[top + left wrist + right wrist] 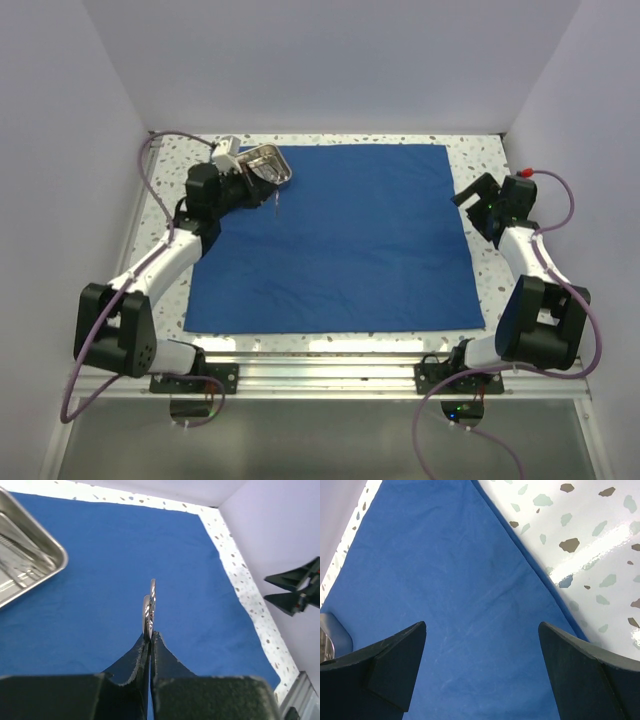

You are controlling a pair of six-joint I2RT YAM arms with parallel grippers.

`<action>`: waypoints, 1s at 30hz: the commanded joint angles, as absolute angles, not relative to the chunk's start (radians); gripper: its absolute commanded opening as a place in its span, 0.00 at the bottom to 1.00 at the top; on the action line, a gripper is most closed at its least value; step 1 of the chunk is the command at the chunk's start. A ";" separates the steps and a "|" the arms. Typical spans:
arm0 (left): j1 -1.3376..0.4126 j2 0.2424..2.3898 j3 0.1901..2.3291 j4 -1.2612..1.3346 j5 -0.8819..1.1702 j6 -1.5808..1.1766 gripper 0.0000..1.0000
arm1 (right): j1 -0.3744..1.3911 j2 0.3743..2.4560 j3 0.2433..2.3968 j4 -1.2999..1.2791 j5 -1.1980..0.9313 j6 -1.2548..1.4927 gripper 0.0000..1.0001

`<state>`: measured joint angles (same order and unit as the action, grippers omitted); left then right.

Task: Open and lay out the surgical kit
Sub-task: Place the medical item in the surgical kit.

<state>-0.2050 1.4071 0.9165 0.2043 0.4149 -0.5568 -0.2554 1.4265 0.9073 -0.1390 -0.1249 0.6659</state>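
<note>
The royal-blue cloth (340,240) of the surgical kit lies spread flat on the speckled table. On its far left corner stands the steel tray (281,180), with slim silver instruments (20,555) in it. My left gripper (262,192) hovers just right of the tray (59,556), shut on a slim silver instrument (150,605) that sticks out past the fingertips, edge-on over the cloth (100,580). My right gripper (472,198) stands open and empty at the cloth's right edge; in the right wrist view this gripper (482,625) has only blue cloth (445,580) between its fingers.
White speckled tabletop (590,540) shows around the cloth. Pale walls enclose the table on the left, back and right. The right gripper (295,587) shows at the right edge of the left wrist view. A metal rail (330,350) runs along the near edge.
</note>
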 commanded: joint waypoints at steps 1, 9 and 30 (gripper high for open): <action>-0.274 1.345 0.830 0.356 0.359 -0.640 0.00 | -0.252 1.428 0.905 -0.101 -0.153 0.667 0.99; -0.400 1.385 0.648 0.557 0.244 -0.770 0.00 | -0.250 1.405 0.896 -0.106 -0.153 0.657 0.99; -0.550 1.709 0.564 1.032 0.234 -0.969 0.00 | 0.032 1.333 0.936 0.059 -0.448 0.514 0.99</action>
<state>-0.5156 1.6302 0.5217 0.8074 0.1967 -0.9100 0.0460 1.3521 0.9031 0.0360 -0.4129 0.5419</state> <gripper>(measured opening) 0.028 0.986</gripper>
